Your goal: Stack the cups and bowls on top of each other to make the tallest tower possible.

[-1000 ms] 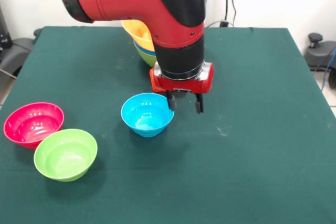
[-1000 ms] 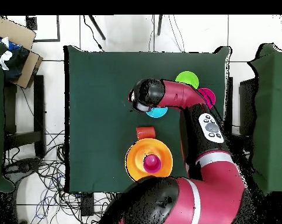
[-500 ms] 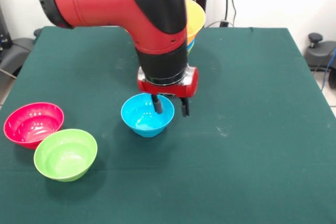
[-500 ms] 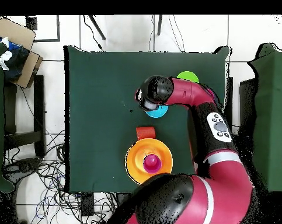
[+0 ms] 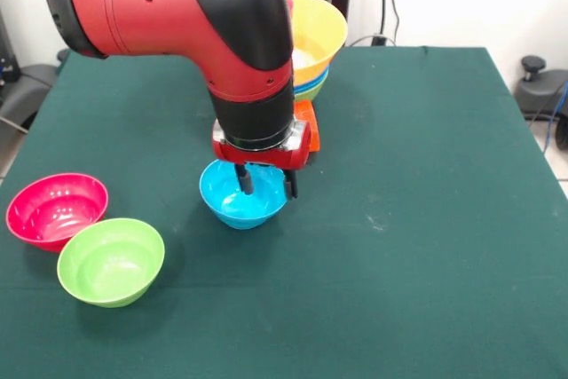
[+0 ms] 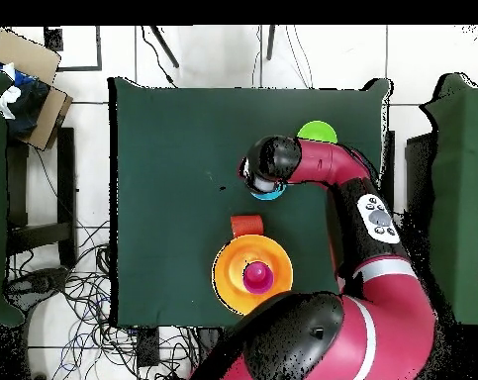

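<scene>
My gripper (image 5: 267,183) is open and low over the small light-blue bowl (image 5: 232,210). One finger is inside the bowl and the other is at its right rim. Behind the arm stands the tower (image 5: 318,35), a wide orange-yellow bowl over blue and green rims. An orange-red cup (image 5: 308,133) sits at the tower's foot, just behind my gripper. In the overhead view the wrist covers the gripper, and only an edge of the light-blue bowl (image 6: 268,195) shows. The orange-yellow bowl (image 6: 230,274) holds a purple cup (image 6: 257,275), with the orange-red cup (image 6: 246,225) beside it.
A pink-red bowl (image 5: 55,209) and a green bowl (image 5: 111,261) touch each other at the front left of the green table (image 5: 426,219). The overhead view shows the green bowl (image 6: 318,131) past the arm. Cardboard boxes and cables lie off the table.
The arm has moved left in the front view and lowered. The gripper went from beside the light-blue bowl's right rim to straddling it, still open. The tower now shows behind the arm.
</scene>
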{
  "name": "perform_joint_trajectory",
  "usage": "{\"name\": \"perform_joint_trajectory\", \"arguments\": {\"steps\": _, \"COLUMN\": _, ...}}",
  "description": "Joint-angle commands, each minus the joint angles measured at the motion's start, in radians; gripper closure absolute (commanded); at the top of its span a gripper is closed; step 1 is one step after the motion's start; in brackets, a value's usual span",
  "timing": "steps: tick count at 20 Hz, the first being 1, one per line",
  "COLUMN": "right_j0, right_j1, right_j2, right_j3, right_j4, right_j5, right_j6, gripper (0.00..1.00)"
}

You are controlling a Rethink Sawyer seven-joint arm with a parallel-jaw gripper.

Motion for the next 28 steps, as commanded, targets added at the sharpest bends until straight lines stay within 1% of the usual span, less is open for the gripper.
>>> {"name": "perform_joint_trajectory", "arguments": {"steps": 1, "right_j0": 0.004, "right_j1": 0.038, "right_j2": 0.072, "right_j3": -0.018, "right_j4": -0.108, "right_j5": 0.046, "right_j6": -0.300, "gripper": 0.00}}
{"name": "perform_joint_trajectory", "arguments": {"steps": 8, "right_j0": 0.006, "right_j1": 0.044, "right_j2": 0.090, "right_j3": -0.023, "right_j4": -0.124, "right_j5": 0.025, "right_j6": -0.271, "gripper": 0.00}}
{"name": "perform_joint_trajectory", "arguments": {"steps": 14, "right_j0": 0.007, "right_j1": 0.038, "right_j2": 0.097, "right_j3": -0.009, "right_j4": -0.130, "right_j5": 0.013, "right_j6": -0.246, "gripper": 0.00}}
{"name": "perform_joint_trajectory", "arguments": {"steps": 20, "right_j0": 0.002, "right_j1": 0.051, "right_j2": 0.104, "right_j3": -0.010, "right_j4": -0.133, "right_j5": 0.002, "right_j6": -0.252, "gripper": 0.00}}
{"name": "perform_joint_trajectory", "arguments": {"steps": 21, "right_j0": 0.001, "right_j1": 0.054, "right_j2": 0.108, "right_j3": -0.011, "right_j4": -0.134, "right_j5": -0.001, "right_j6": -0.253, "gripper": 1.00}}
{"name": "perform_joint_trajectory", "arguments": {"steps": 24, "right_j0": 0.003, "right_j1": 0.054, "right_j2": 0.108, "right_j3": -0.014, "right_j4": -0.140, "right_j5": 0.003, "right_j6": -0.263, "gripper": 1.00}}
{"name": "perform_joint_trajectory", "arguments": {"steps": 28, "right_j0": 0.013, "right_j1": 0.041, "right_j2": 0.100, "right_j3": -0.014, "right_j4": -0.161, "right_j5": -0.029, "right_j6": -0.256, "gripper": 1.00}}
